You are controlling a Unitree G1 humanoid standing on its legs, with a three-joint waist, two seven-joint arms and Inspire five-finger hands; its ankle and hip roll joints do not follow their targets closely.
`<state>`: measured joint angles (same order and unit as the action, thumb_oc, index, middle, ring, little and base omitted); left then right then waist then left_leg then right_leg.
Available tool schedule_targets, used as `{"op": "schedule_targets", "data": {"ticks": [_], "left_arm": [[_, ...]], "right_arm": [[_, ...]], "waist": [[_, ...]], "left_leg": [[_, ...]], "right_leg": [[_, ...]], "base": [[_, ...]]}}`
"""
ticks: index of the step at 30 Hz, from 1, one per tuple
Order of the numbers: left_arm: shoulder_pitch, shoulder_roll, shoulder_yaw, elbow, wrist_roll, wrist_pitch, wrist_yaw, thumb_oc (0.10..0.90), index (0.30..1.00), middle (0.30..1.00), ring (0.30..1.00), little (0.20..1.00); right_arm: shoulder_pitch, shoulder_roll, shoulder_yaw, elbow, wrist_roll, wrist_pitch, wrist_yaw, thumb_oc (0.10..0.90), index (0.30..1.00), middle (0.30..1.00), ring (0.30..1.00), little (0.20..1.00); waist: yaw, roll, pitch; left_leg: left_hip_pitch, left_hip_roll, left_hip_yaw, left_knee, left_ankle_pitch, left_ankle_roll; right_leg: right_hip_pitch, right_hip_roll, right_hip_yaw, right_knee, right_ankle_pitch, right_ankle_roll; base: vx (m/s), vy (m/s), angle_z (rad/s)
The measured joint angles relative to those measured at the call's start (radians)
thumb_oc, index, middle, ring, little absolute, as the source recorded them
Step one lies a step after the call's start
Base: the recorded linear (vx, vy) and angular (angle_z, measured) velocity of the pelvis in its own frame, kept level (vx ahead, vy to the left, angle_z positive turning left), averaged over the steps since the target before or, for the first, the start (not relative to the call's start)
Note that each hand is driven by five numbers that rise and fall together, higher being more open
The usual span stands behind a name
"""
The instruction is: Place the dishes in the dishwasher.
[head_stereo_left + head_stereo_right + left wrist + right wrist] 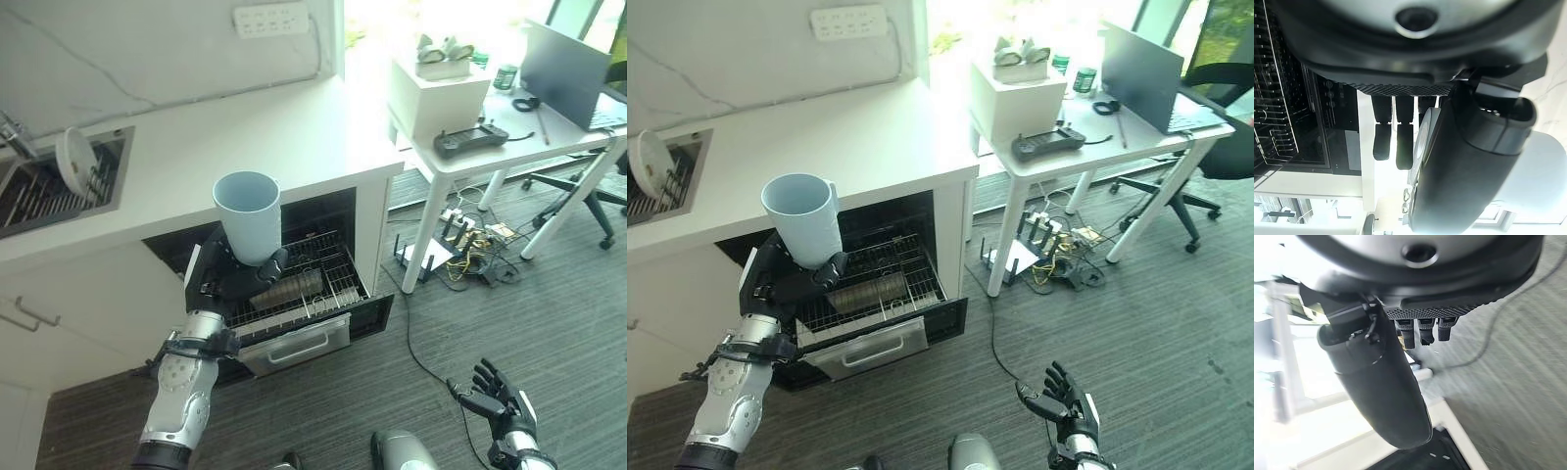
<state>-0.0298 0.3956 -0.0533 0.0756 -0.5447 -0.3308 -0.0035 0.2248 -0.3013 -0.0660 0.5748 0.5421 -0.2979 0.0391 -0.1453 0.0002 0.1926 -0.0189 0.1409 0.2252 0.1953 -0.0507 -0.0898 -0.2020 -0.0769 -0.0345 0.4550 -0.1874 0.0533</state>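
Observation:
My left hand [227, 276] is shut on the base of a pale blue cup [248, 213], which stands upright with its mouth up. The cup hangs above the front left of the pulled-out dishwasher rack [338, 279]. A dark ribbed tumbler [287, 288] lies on its side in that rack. In the left wrist view the thumb [1469, 161] presses against the cup [1545, 181], with the rack [1273, 98] beyond. A white plate [73, 159] stands on edge in the sink rack [34, 191] at the far left. My right hand [495, 394] hangs open low over the carpet, holding nothing.
The white counter [294, 137] runs above the dishwasher, whose lowered door [299, 343] juts out over the carpet. To the right stands a white desk [490, 147] with a box, a controller and a laptop. Beneath it lie cables [470, 255], and an office chair [588, 186] stands beside it.

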Motion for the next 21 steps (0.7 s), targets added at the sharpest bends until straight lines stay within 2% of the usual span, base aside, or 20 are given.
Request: {"op": "schedule_targets", "data": {"ticks": [2,3,4,5,6,7,10,11,13,14,15,17,21], "left_arm": [[0.004,-0.04,-0.003,0.003,0.001,-0.04,0.07,0.4,0.3,0.3,0.3,0.3],[0.003,-0.046,-0.003,0.005,0.001,-0.055,0.107,0.4,0.3,0.3,0.3,0.3],[0.002,-0.08,0.0,0.021,0.001,-0.086,0.162,0.4,0.3,0.3,0.3,0.3],[0.002,-0.087,0.0,0.033,0.001,-0.092,0.18,0.4,0.3,0.3,0.3,0.3],[0.001,-0.098,-0.002,0.047,0.02,-0.097,0.234,0.4,0.3,0.3,0.3,0.3],[-0.002,-0.123,-0.004,0.065,0.045,-0.102,0.291,0.4,0.3,0.3,0.3,0.3],[-0.004,-0.137,-0.033,0.097,0.138,-0.101,0.411,0.4,0.3,0.3,0.3,0.3],[-0.002,-0.138,-0.041,0.098,0.19,-0.102,0.463,0.4,0.3,0.3,0.3,0.3],[-0.023,-0.115,-0.056,0.129,0.282,-0.104,0.599,0.4,0.3,0.3,0.3,0.3],[-0.038,-0.126,-0.046,0.135,0.328,-0.102,0.676,0.4,0.3,0.3,0.3,0.3],[-0.041,-0.143,-0.059,0.134,0.427,-0.105,0.792,0.4,0.3,0.3,0.3,0.3],[-0.044,-0.142,-0.085,0.14,0.506,-0.105,0.841,0.4,0.3,0.3,0.3,0.3],[-0.049,-0.134,-0.123,0.14,0.603,-0.105,0.911,0.4,0.3,0.3,0.3,0.3]], "right_arm": [[0.055,0.012,-0.024,-0.161,0.037,-0.01,0.021,0.8,0.9,0.9,0.9,0.9],[0.057,0.021,-0.028,-0.207,0.058,-0.021,0.039,0.8,0.9,0.9,0.9,0.9],[0.085,0.018,-0.028,-0.328,0.079,-0.029,0.059,0.8,0.9,0.9,0.9,0.9],[0.089,0.019,-0.029,-0.381,0.09,-0.045,0.073,0.8,0.9,0.9,0.9,0.9],[0.082,0.013,-0.032,-0.446,0.091,-0.047,0.082,0.8,0.9,0.9,0.9,0.9],[0.083,-0.005,-0.039,-0.527,0.091,-0.05,0.083,0.8,0.9,0.9,0.9,0.9],[0.04,-0.036,-0.075,-0.625,0.093,-0.122,0.103,0.8,0.9,0.9,0.9,0.9],[0.027,-0.068,-0.076,-0.644,0.106,-0.12,0.113,0.8,0.9,0.9,0.9,0.9],[-0.002,-0.106,-0.076,-0.681,0.169,-0.105,0.208,0.8,0.9,0.9,0.9,0.9],[-0.026,-0.106,-0.054,-0.684,0.215,-0.085,0.263,0.8,0.9,0.9,0.9,0.9],[-0.083,-0.131,0.033,-0.682,0.246,-0.062,0.293,0.8,0.9,0.9,0.9,0.9],[-0.133,-0.153,0.107,-0.685,0.246,-0.037,0.341,0.8,0.9,0.9,0.9,0.9],[-0.212,-0.186,0.215,-0.737,0.236,0.018,0.365,0.8,0.9,0.9,0.9,0.9]], "waist": [[-0.001,-0.004,-0.009],[-0.022,-0.015,-0.016],[-0.027,-0.022,-0.032],[-0.027,-0.028,-0.044],[-0.045,-0.039,-0.052],[-0.046,-0.037,-0.056],[-0.059,-0.047,-0.061],[-0.06,-0.048,-0.062],[-0.063,-0.045,-0.064],[-0.057,-0.045,-0.065],[-0.038,-0.04,-0.066],[-0.014,-0.038,-0.067],[0.027,-0.031,-0.071]], "left_leg": [[0.013,0.0,0.002,-0.005,-0.003,0.003],[0.018,-0.002,0.006,-0.008,-0.003,0.003],[0.024,-0.001,0.022,-0.009,-0.013,0.007],[0.025,0.004,0.041,-0.01,-0.014,0.007],[0.03,-0.002,0.056,-0.008,-0.012,0.004],[0.033,-0.001,0.069,-0.009,-0.013,0.006],[0.037,-0.002,0.078,-0.009,-0.016,0.01],[0.038,-0.003,0.083,-0.008,-0.021,0.018],[0.038,-0.001,0.088,-0.012,-0.019,0.019],[0.038,0.002,0.088,-0.012,-0.017,0.02],[0.034,0.005,0.094,-0.014,-0.016,0.019],[0.033,0.004,0.087,-0.02,-0.009,0.017],[0.021,0.004,0.07,-0.027,0.001,0.018]], "right_leg": [[-0.003,0.007,0.024,0.0,0.006,0.002],[-0.003,0.01,0.03,-0.003,0.011,0.0],[-0.011,0.012,0.046,-0.005,0.011,-0.004],[-0.022,0.005,0.041,-0.006,0.016,-0.007],[-0.027,0.001,0.042,-0.01,0.029,-0.007],[-0.028,0.001,0.052,-0.019,0.039,-0.005],[-0.027,-0.005,0.055,-0.039,0.064,0.002],[-0.027,-0.006,0.059,-0.041,0.071,0.002],[-0.023,-0.005,0.06,-0.057,0.084,0.002],[-0.021,-0.007,0.054,-0.061,0.088,0.004],[-0.025,-0.012,0.041,-0.066,0.097,0.003],[-0.026,-0.013,0.041,-0.07,0.102,0.002],[-0.028,-0.018,0.02,-0.07,0.102,-0.001]], "base": [[-0.01,0.004,-0.4],[-0.02,0.005,-0.43],[-0.03,0.004,-0.51],[-0.04,0.002,-0.63],[-0.04,0.002,-0.51],[-0.03,0.006,-0.5],[-0.03,0.006,-0.26],[-0.02,-0.019,-0.1],[-0.04,-0.059,-0.06],[-0.06,-0.094,-0.08],[-0.05,-0.098,-0.05],[-0.03,-0.072,0.04],[-0.02,-0.068,0.1]]}}
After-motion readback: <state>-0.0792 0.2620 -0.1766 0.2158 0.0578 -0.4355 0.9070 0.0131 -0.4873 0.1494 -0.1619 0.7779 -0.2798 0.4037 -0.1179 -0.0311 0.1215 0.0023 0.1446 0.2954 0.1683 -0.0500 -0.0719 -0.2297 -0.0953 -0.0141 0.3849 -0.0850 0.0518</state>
